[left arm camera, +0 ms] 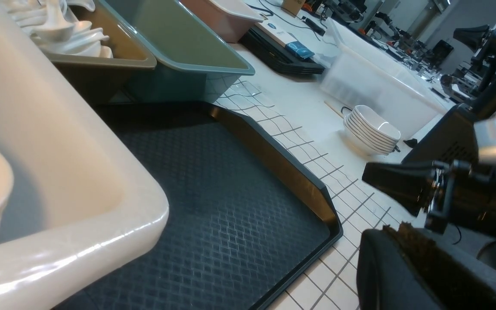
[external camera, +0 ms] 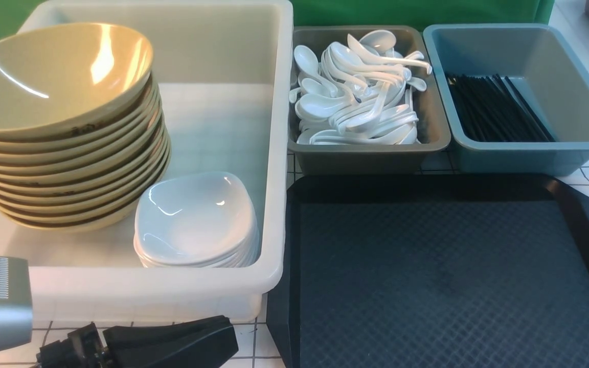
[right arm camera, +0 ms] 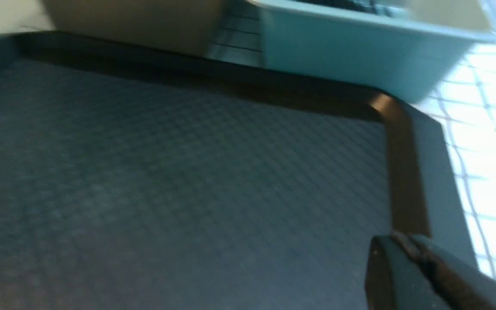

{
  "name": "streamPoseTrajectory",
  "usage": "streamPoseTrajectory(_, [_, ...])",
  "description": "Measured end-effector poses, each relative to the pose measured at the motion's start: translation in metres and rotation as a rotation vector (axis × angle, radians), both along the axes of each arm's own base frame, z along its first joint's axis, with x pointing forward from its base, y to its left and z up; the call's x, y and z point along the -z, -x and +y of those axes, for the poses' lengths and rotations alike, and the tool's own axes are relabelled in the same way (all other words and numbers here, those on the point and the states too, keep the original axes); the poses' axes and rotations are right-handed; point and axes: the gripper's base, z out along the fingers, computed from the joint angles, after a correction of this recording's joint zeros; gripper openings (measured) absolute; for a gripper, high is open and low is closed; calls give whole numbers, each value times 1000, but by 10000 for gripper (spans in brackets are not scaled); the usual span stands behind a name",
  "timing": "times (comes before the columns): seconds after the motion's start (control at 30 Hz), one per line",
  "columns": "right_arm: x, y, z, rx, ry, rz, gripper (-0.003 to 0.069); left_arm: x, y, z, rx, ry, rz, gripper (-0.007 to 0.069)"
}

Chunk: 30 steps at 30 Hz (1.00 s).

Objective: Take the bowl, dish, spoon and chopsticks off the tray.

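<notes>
The black tray [external camera: 443,276] lies bare at the front right, with nothing on it; it also shows in the left wrist view [left arm camera: 213,206] and the right wrist view [right arm camera: 187,172]. The olive-yellow bowl [external camera: 54,76] tops a stack in the white tub. The white dish [external camera: 192,214] tops a stack beside it. Spoons [external camera: 356,97] fill the grey bin. Black chopsticks [external camera: 494,110] lie in the blue-grey bin. My left gripper [external camera: 232,338] is shut and empty in front of the tub [left arm camera: 396,230]. My right gripper [right arm camera: 396,241] is shut and empty, low over the tray's near right part.
The white tub [external camera: 274,153] stands left of the tray. The grey bin [external camera: 376,153] and the blue-grey bin [external camera: 529,148] stand behind it. In the left wrist view the right arm [left arm camera: 403,185] hangs past the tray, and a stack of white bowls [left arm camera: 370,129] sits farther off.
</notes>
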Motion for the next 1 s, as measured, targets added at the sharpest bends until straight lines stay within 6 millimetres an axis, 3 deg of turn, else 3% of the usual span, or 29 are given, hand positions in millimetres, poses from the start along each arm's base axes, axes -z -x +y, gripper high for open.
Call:
streamPoseTrajectory(0.23, [1,11,-4,43,-6,-50,21,0,0,0,2,2,-1,-1])
streamPoseTrajectory(1.0, [3,13,2,-31,11,-13,21,0,0,0,1,2,-1,-1])
